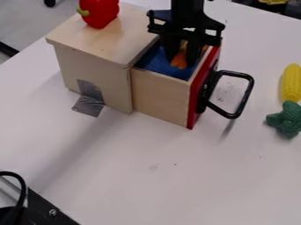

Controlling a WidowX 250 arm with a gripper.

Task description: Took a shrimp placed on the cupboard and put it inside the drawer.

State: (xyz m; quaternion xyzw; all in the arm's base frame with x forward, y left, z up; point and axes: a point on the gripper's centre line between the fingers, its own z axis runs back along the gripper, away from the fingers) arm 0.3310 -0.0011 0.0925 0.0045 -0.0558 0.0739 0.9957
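Observation:
The black gripper (181, 55) hangs down into the open drawer (162, 97), shut on the orange shrimp (178, 60). Part of the shrimp shows between and just below the fingers, inside the drawer's walls and above its blue lining (154, 61); the rest is hidden behind them. The drawer is pulled out to the right of the wooden cupboard (97, 41), and its red front (197, 99) carries a black handle (240, 110).
A red pepper (103, 13) with a green stem stands on the cupboard top. Yellow corn (291, 82) and green broccoli (286, 118) lie at the right on the white table (147, 176). Grey tape (89, 105) holds the cupboard's lower side. Black equipment (44, 208) occupies the lower left corner.

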